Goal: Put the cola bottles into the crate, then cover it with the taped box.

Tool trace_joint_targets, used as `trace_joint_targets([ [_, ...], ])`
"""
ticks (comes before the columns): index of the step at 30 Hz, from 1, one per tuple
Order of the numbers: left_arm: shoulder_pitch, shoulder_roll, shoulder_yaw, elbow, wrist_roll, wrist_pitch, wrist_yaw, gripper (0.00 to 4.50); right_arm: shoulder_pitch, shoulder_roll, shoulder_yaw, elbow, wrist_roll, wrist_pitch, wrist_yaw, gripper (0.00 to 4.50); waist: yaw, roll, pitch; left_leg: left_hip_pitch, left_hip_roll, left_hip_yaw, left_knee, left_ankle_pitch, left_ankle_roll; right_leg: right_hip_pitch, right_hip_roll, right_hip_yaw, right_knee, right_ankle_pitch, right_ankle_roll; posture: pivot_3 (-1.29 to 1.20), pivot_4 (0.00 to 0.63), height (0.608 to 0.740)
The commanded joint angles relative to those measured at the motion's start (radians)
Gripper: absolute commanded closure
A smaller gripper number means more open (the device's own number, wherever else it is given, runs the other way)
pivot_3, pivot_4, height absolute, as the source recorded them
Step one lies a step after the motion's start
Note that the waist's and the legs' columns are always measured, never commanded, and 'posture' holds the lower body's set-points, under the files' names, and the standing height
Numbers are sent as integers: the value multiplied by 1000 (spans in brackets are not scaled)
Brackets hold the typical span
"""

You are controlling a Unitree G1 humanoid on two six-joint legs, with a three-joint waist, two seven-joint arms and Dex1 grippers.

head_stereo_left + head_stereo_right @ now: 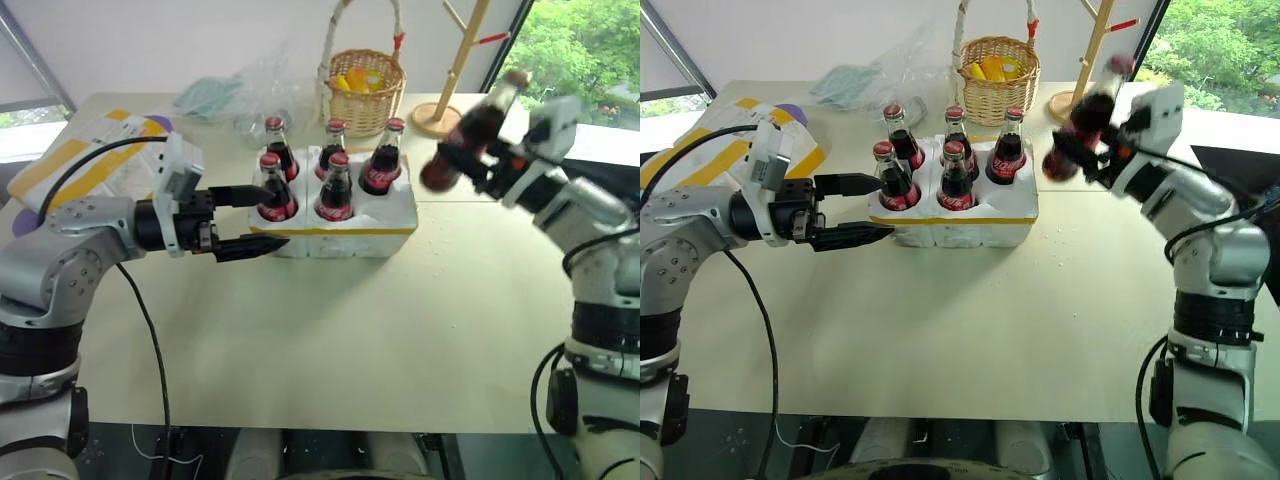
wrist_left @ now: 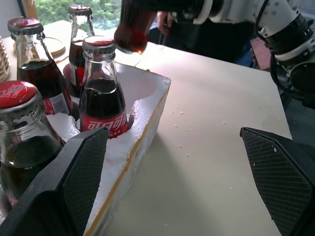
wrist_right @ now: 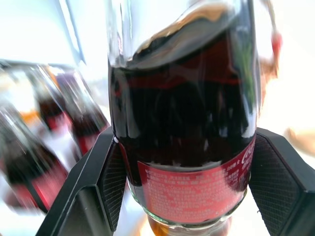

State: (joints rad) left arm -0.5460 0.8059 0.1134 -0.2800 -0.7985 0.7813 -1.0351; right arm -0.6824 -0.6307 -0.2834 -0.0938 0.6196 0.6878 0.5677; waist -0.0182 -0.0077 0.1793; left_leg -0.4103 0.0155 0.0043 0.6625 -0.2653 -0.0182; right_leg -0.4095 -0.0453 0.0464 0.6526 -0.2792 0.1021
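bench (image 1: 330, 340): we see the taped box (image 1: 75, 160) lying at its far left | crate (image 1: 345, 235): mid-bench, five cola bottles (image 1: 334, 190) standing in wells | right gripper (image 1: 470, 160): our fingers clamped on the sixth cola bottle (image 1: 470, 135), tilted, in the air right of crate | left gripper (image 1: 262, 218): fingers apart, empty, at crate's left end

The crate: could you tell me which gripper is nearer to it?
Left. The left gripper sits open right at the crate front corner; the right gripper holds a cola bottle in the air off its right end.
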Motion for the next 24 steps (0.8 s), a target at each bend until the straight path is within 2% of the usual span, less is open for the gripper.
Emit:
trace_joint_targets([
  [1,0,11,35,-31,-15,-3,8,0,-34,7,-5,-96,65,31,5,1676,1,0,0,0,0,0,0,0,0,0,0,0,0,0,0,0,150,740],
  [12,10,21,53,-41,-18,-1,19,0,89,27,94,-214,78,88,35,1676,3,0,0,-2,-1,1,1,0,0,0,-2,0,-1,0,0,0,150,740],
  [24,7,18,55,-37,-13,-13,21,0,68,94,233,-27,-78,-16,68,1676,-1,0,0,-1,0,1,1,0,0,0,-1,0,-1,0,0,0,150,740],
])
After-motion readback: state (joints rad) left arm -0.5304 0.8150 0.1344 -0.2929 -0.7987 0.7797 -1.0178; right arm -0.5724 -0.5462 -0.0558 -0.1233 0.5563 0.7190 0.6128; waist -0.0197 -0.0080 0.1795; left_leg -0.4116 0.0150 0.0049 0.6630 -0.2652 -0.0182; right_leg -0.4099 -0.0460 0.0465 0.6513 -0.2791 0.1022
